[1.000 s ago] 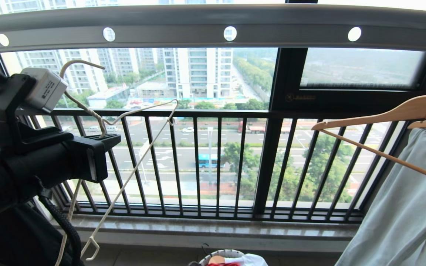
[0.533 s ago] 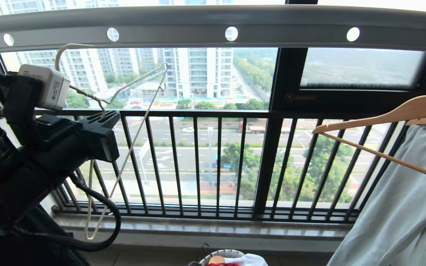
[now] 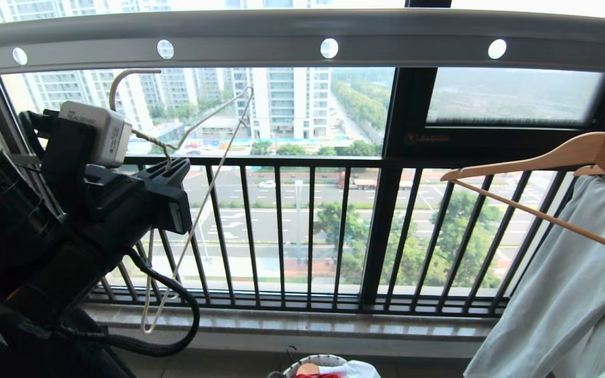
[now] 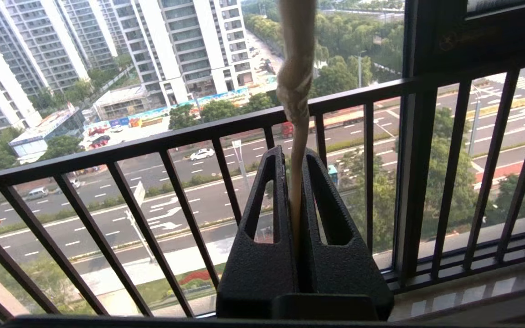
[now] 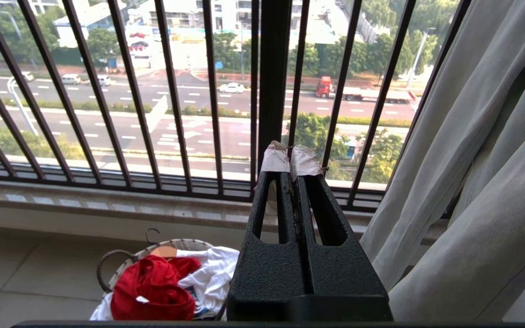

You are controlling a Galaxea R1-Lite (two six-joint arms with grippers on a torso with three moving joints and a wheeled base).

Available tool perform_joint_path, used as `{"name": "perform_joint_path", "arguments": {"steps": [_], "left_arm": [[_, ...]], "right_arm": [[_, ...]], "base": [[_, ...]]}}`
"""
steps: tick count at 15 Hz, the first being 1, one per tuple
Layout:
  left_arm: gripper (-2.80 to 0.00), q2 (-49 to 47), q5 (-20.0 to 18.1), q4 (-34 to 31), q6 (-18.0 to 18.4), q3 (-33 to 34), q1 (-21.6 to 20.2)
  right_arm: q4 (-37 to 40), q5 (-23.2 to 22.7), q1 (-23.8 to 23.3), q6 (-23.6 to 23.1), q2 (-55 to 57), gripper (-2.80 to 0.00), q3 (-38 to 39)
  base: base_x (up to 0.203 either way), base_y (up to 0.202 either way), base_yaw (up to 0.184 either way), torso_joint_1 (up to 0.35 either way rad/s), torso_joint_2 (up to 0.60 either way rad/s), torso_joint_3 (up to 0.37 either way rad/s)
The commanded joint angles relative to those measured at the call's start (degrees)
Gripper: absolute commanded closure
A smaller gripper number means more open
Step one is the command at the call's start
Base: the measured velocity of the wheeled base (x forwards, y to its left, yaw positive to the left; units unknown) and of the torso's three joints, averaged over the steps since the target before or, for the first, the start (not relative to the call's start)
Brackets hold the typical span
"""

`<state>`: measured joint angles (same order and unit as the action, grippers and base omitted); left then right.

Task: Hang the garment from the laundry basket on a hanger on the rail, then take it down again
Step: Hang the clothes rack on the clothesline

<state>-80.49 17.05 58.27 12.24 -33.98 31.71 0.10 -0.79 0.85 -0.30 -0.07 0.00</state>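
Railing (image 3: 302, 231) behind left gripper (image 3: 168, 173), fingers pinching hanger (image 3: 197, 210) below rail (image 3: 260, 37), wooden hanger (image 3: 560, 163) far right, right fingers pressed together

My left arm (image 3: 34, 247) is matte black, built of thick rounded segments. A small pale grey camera box (image 3: 97, 131) with a printed label sits on a black bracket above the wrist. A black braided cable (image 3: 171, 336) loops beneath the forearm. My left gripper (image 4: 295, 157) has two black fingers (image 4: 262, 237) with a coarse, grainy finish, each tapering toward its tip and pierced by a long triangular cut-out. My right gripper (image 5: 292, 165) is of the same black, textured make with the same cut-outs, and its fingertips (image 5: 306, 161) are wrapped in worn, whitish tape with frayed edges.
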Motion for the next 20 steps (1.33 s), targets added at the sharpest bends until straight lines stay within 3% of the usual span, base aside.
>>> {"name": "perform_joint_path", "arguments": {"steps": [1, 4, 9, 12, 20], "left_arm": [[0.00, -3.28, 2.37, 0.36, 0.47, -2.51, 3.60], [0.00, -6.14, 4.87, 0.35, 3.31, -5.94, 8.57], [0.00, -13.56, 4.91, 2.22, 2.25, -10.02, 14.14], [0.00, -19.09, 4.81, 8.84, 3.21, -14.27, 14.74], [0.00, -25.63, 4.67, 9.28, 5.18, -24.82, 15.49]], "right_arm": [[-0.01, -0.06, 0.03, -0.05, 0.16, 0.00, 0.00], [-0.01, -0.02, 0.03, -0.03, 0.16, 0.00, 0.00], [-0.01, 0.00, 0.03, -0.05, 0.16, 0.00, 0.00], [-0.01, 0.00, 0.03, -0.05, 0.16, 0.00, 0.00], [-0.01, 0.00, 0.03, -0.05, 0.16, 0.00, 0.00]], "base": [[0.000, 0.000, 0.000, 0.000, 0.00, 0.000], [0.000, 0.000, 0.000, 0.000, 0.00, 0.000], [0.000, 0.000, 0.000, 0.000, 0.00, 0.000], [0.000, 0.000, 0.000, 0.000, 0.00, 0.000], [0.000, 0.000, 0.000, 0.000, 0.00, 0.000]]}}
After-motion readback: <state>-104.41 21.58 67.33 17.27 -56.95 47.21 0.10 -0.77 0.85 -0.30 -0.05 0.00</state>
